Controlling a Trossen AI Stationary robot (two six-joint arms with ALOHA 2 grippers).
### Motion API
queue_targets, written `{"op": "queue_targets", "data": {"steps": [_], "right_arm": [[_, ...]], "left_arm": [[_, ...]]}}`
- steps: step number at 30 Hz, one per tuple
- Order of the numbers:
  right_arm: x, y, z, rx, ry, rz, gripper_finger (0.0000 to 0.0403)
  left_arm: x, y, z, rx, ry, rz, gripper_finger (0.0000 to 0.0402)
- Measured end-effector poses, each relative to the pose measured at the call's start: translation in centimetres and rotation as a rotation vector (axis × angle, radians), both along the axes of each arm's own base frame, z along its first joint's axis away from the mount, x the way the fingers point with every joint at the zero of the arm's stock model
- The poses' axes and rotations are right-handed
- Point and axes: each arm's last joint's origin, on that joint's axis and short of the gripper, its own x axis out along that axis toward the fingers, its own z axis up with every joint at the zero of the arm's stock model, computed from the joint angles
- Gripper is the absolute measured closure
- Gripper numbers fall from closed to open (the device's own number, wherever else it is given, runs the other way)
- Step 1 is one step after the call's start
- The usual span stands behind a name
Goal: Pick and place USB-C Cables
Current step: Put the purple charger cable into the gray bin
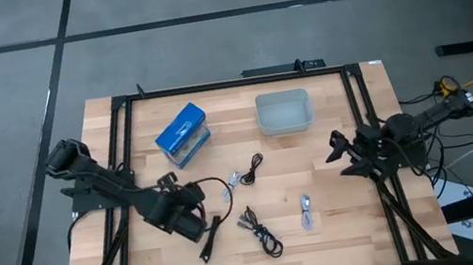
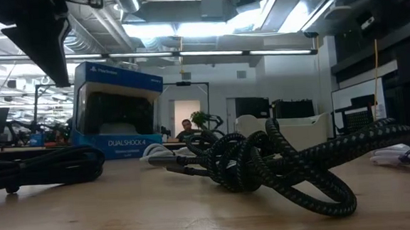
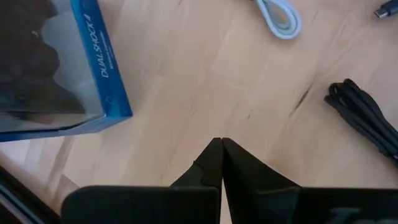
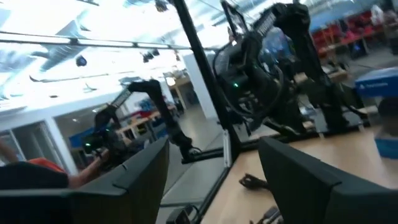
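Several USB-C cables lie on the wooden table. In the high view these are a black braided coil [image 1: 262,233], a black bundle [image 1: 208,240], a silver-white one [image 1: 307,212] and a black-and-silver one [image 1: 245,174]. The low view shows the braided coil [image 2: 279,167] up close. My left gripper [image 3: 221,143] is shut and holds nothing. It hovers above the table [image 1: 198,203] between the blue box and the black cables. My right gripper [image 4: 214,162] is open and is moving at the table's right side [image 1: 337,153], well away from the cables.
A blue DualShock box [image 1: 182,133] stands at the far left of the table. A clear tray [image 1: 284,111] sits at far centre. A black metal frame [image 1: 118,104] rims the table. Bare wood lies between the cables and the tray.
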Motion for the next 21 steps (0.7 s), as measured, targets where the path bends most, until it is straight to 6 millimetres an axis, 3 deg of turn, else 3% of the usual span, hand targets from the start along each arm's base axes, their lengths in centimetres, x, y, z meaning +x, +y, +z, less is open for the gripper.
{"op": "queue_targets", "data": {"steps": [5,9,16,21], "right_arm": [[1.9,0.9,3.5,-0.147,0.036,0.065,0.015],[4.3,1.8,4.5,-0.256,0.259,0.11,0.015],[7.2,4.5,2.2,-0.281,0.68,0.244,0.015],[8.5,7.4,-0.1,-0.406,0.776,0.364,0.015]], "left_arm": [[0.2,0.1,-0.1,-0.009,-0.017,0.006,0.0402],[0.3,0.0,-0.1,-0.01,-0.037,0.007,0.0401],[0.4,0.0,-0.1,-0.007,-0.043,0.001,0.0401],[0.4,0.0,-0.1,0.011,-0.051,-0.004,0.0401]]}}
